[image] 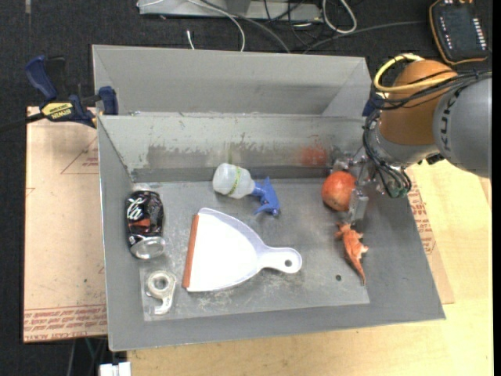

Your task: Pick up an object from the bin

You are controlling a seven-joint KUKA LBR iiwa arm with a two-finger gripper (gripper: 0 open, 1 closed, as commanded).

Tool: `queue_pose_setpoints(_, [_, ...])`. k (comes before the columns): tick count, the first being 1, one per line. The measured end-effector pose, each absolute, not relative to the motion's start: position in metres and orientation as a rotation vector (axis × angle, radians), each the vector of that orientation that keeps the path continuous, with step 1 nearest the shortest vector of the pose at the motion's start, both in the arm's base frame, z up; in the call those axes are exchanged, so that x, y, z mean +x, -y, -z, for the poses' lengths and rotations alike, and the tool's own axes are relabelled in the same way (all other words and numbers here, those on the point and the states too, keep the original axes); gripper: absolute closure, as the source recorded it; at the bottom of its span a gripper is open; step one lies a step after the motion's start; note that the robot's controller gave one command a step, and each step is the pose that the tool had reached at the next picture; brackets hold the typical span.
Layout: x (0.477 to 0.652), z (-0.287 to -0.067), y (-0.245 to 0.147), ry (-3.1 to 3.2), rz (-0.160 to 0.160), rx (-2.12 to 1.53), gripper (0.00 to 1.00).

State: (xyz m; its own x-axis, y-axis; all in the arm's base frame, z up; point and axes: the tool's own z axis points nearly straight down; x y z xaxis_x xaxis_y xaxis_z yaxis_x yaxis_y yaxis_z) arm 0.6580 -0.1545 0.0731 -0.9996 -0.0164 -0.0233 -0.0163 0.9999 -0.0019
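- The gripper is seen low in the right part of the grey bin, close to the floor. Whether it is open or closed cannot be told from this view, and nothing can be made out in its grasp.
- An orange-red ball, perhaps a toy fruit, is found just to the left of the gripper, touching it or very nearly so. It is judged the likeliest thing to be picked, though a grip round it cannot be confirmed.
- An orange toy lizard is laid flat just below the gripper, with its tail pointed away towards the bin's near edge.
- A white spray bottle with a blue trigger is laid on its side further to the left, well apart from the gripper.
- A white dustpan with an orange lip is set down to the lower left, its handle turned towards the gripper's side.
- A crushed drinks can and a pale roll of tape are placed furthest away, by the left wall.
- As for progress, the approach appears to be made, but no object is seen lifted. Everything rests on the floor, so a secure grasp and the lift are judged to be left to do.
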Motion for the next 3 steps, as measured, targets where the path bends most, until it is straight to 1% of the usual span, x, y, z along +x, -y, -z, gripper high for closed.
queue_pose_setpoints(1, [0.655,-0.102,0.147,-3.111,-0.002,0.129,0.00])
queue_pose_setpoints(2, [0.657,-0.076,0.152,-3.119,0.000,0.005,0.00])
queue_pose_setpoints(3, [0.657,-0.074,0.142,-3.097,-0.001,0.225,1.00])
